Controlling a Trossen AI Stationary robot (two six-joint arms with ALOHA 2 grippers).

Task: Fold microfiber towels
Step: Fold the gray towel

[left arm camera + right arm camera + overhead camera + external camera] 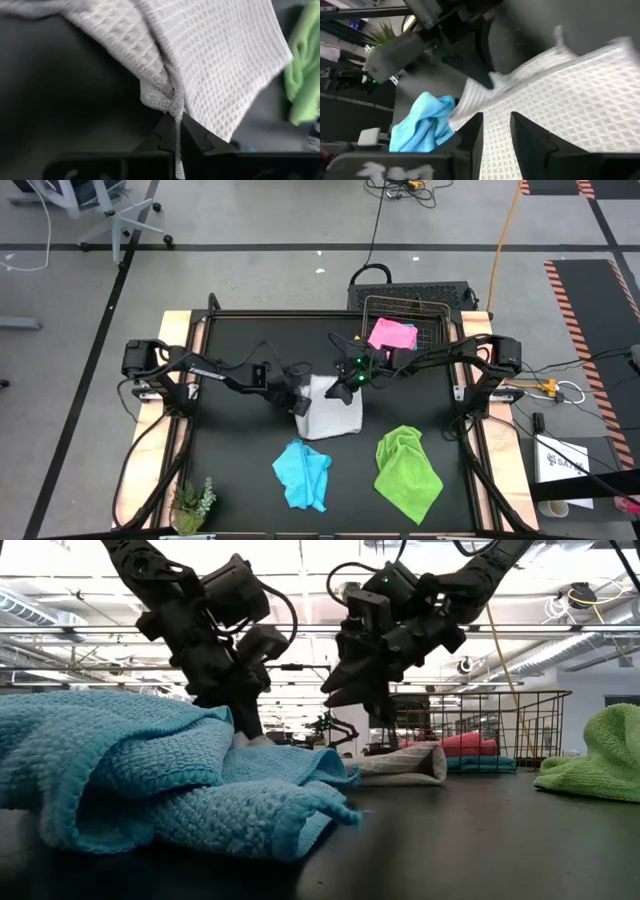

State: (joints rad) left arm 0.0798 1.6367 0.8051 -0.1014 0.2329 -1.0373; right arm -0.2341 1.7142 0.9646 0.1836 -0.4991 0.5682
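Gap btwn blue towel & green towel free; basket blocks back.

Overhead strip lights glare white across the top of my low view, turning my arms into dark silhouettes. The blue towel at lower left looms soft and out of focus. From above, the light is even on the black surface. My right wrist picture smears with motion blur.

White-grey towel mid-table, crumpled blue towel and green towel near, pink towel in basket.
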